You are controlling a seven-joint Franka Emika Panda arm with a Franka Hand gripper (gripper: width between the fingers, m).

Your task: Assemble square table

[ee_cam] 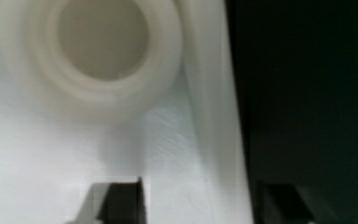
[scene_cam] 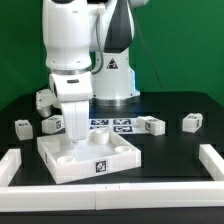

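My gripper (scene_cam: 72, 131) is down at the slab (scene_cam: 92, 158), by the middle of its back edge. Slab lies mid-table, w/ legs (scene_cam: 150, 124) loose behind it. Wrist view: fingers (ee_cam: 114, 203) apart, straddling slab's edge strip near a socket (ee_cam: 105, 50). Outer one is over black table (ee_cam: 309, 90) w/ a gap, so not clamped.

White square tabletop (scene_cam: 115, 152) flat, front centre, round corner sockets up; small tagged legs (scene_cam: 150, 124) scattered behind.
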